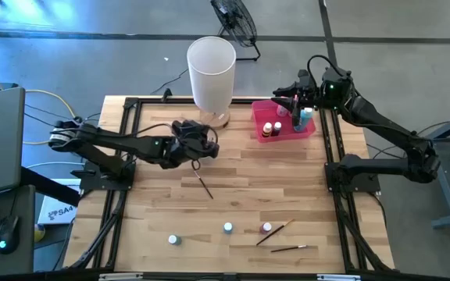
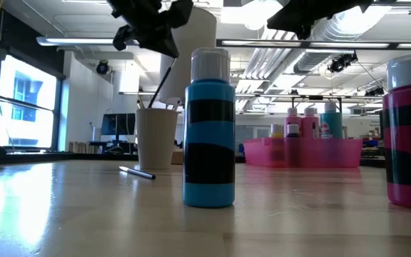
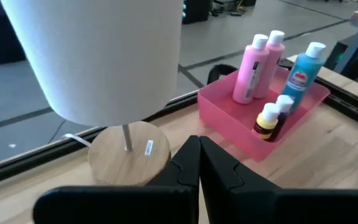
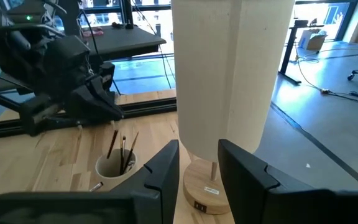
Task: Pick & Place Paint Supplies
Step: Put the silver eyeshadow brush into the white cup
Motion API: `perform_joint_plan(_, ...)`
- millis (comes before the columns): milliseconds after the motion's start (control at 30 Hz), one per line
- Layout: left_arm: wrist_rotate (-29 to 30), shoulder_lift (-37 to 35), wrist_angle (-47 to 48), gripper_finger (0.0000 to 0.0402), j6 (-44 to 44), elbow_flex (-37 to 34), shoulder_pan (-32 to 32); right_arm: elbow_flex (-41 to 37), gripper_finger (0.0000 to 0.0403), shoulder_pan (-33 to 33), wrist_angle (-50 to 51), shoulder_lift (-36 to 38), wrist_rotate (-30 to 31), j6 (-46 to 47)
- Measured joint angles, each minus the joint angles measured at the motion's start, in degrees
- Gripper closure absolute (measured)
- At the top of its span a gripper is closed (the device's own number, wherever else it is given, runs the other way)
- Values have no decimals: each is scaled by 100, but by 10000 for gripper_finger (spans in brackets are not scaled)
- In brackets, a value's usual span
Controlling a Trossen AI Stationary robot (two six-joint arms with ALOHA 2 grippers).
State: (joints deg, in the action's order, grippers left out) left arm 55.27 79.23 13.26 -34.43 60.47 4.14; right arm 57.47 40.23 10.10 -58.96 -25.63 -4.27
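Half the pink bottle point(image 2: 410, 135) is cut off.

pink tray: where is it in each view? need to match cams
High view: pink tray at the table's far right, by the right arm.
Low view: right of centre, in the background, bottles standing in it.
Left wrist view: upper right, holding pink, blue and small bottles.
Right wrist view: not in it.
Shared landmark: the white lamp, in all four views.
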Motion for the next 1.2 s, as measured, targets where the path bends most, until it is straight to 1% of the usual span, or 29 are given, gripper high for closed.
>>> perform_joint_plan(100,212,172,-7,401,11,0,0,0,298,0,1,0,0,0)
perform_joint_plan(267,353,447,0,401,-88,-2,0,0,298,0,1,0,0,0)
perform_joint_plan(533,573,959,-5,401,-903,-4,0,0,298,0,3,0,-2,-2)
perform_joint_plan(867,596,1399,-9,401,-1256,-4,0,0,298,0,3,0,-2,-2)
perform_joint_plan(1133,594,1405,13,401,-1251,-4,0,0,298,0,3,1,-4,-4)
perform_joint_plan(1200,517,1405,16,401,-1247,-4,0,0,298,0,3,0,-4,-4)
